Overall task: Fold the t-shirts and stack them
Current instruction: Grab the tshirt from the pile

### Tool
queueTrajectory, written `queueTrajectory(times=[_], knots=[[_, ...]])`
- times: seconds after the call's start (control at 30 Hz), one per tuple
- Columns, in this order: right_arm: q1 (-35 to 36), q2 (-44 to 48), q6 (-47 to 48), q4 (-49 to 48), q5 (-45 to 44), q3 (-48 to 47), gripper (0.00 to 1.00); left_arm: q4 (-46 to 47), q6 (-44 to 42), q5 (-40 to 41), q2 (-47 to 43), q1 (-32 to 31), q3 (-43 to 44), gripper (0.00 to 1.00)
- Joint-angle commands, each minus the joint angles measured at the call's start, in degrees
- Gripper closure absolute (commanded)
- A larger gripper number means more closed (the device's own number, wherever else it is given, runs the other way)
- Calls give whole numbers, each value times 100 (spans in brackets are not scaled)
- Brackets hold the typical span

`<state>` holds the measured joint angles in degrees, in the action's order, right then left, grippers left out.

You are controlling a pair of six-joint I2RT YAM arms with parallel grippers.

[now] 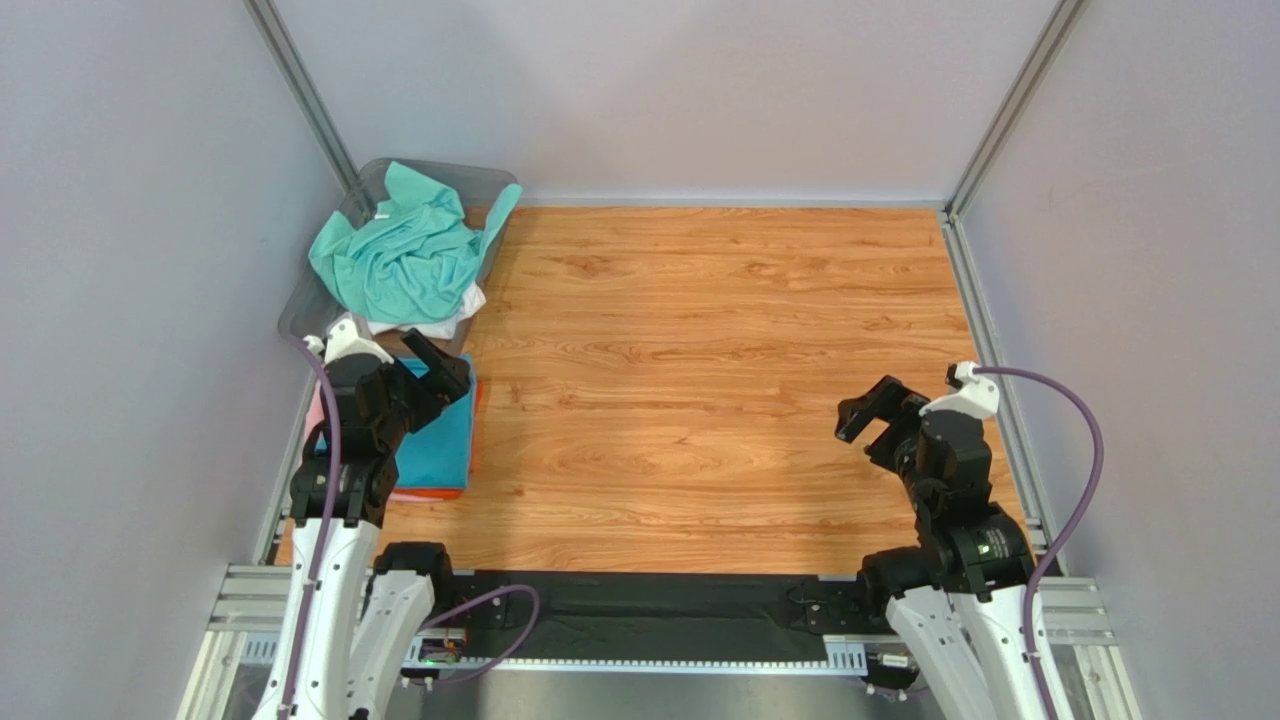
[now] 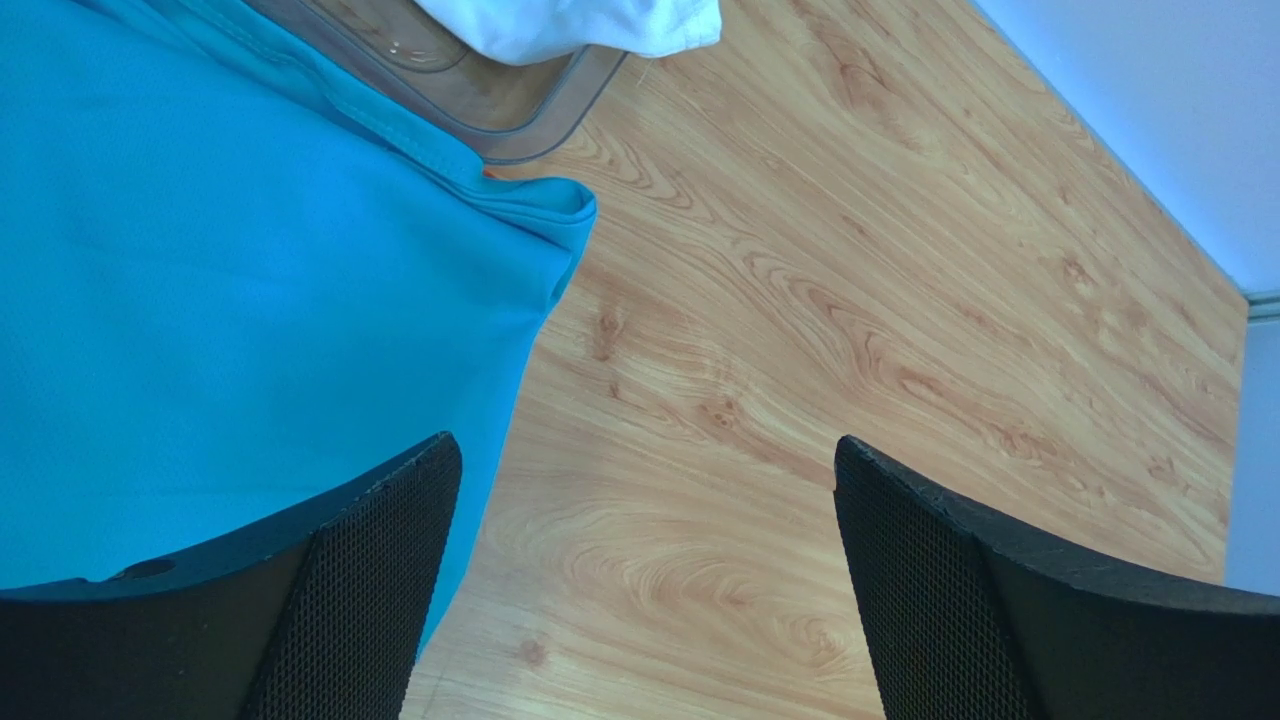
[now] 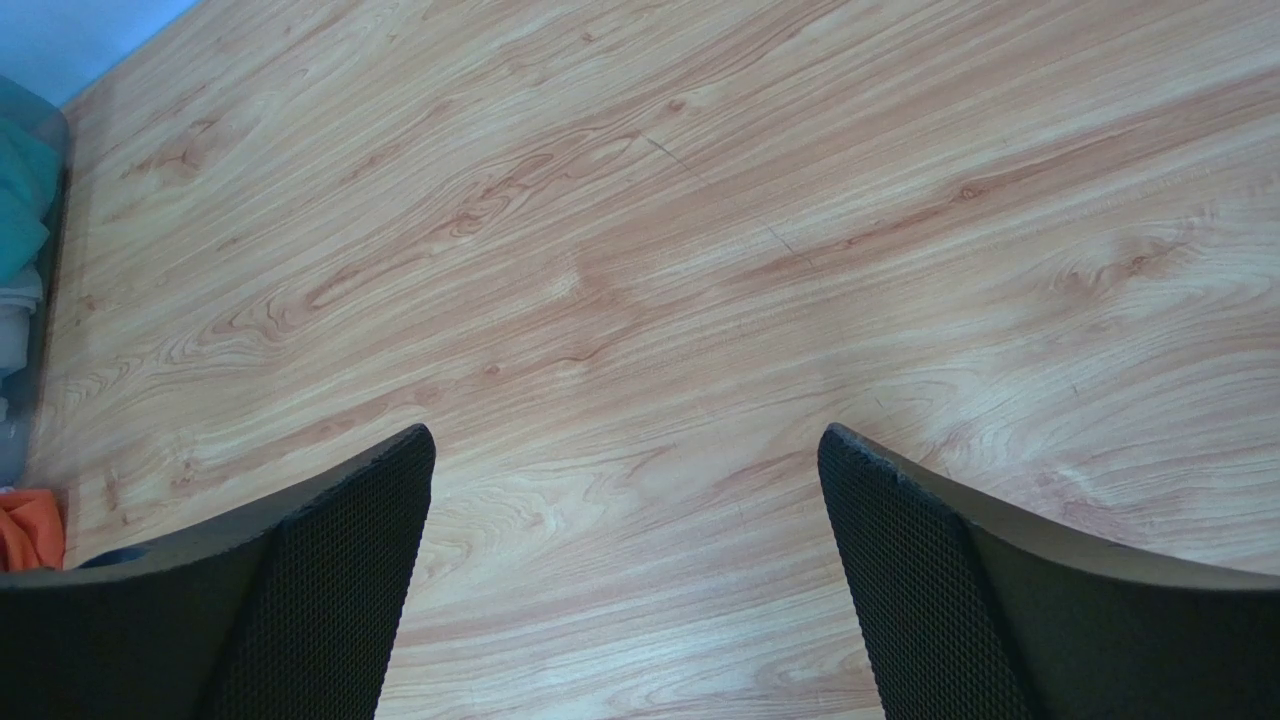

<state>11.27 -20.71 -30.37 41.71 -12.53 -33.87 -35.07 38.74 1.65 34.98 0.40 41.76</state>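
L gripper: gapes as wide as it goes, grips nothing. Hangs above the far right corner of the teal tee, w/ bare table between the fingers in the wrist view. One finger over teal cloth, the other over wood; no contact w/ either.

Teal tee: folded flat, roughly rectangular, at the table's left edge near the L arm, just in front of the bin. Tops a small stack, w/ a thin edge of an orange tee peeking out beneath along the right and near sides. Smooth on top, one hemmed corner jutting toward the wood.

Bin: clear plastic, far left corner of the table, its near corner just beside the teal tee's far edge. Holds the mint tee, crumpled and heaped above the rim, one flap draped over the right wall. Under it a white tee, bunched, spilling over the right rim. Touches the stack or not — can't tell.

R gripper: likewise spread to the full, empty, raised over bare wood at the right side of the table, well apart from every tee. Points left, toward the far side. In its wrist view, only wood grain between the fingers, plus slivers of mint, white and orange cloth at the far left edge.

Both arms bent low, close to own bases at the near edge.
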Motion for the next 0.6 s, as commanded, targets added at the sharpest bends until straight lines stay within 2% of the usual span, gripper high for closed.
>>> queueTrajectory(times=[0.0, 0.13, 0.23, 0.37, 0.57], knots=[[-11, 93, 58, -137, -4, -217, 0, 70, 90, 116, 61, 4, 175, 0], [-19, 58, 75, -242, 102, -156, 0, 53, 81, 432, 377, 4, 411, 0], [-19, -47, 75, -260, 181, -155, 0, 210, 81, 582, 842, 4, 535, 0], [-19, -205, 93, -269, 199, -208, 0, 316, 107, 1212, 1650, 12, 1009, 0], [-11, -363, 145, -260, 374, -243, 0, 747, -278, 1663, 3590, 293, 2080, 0]])
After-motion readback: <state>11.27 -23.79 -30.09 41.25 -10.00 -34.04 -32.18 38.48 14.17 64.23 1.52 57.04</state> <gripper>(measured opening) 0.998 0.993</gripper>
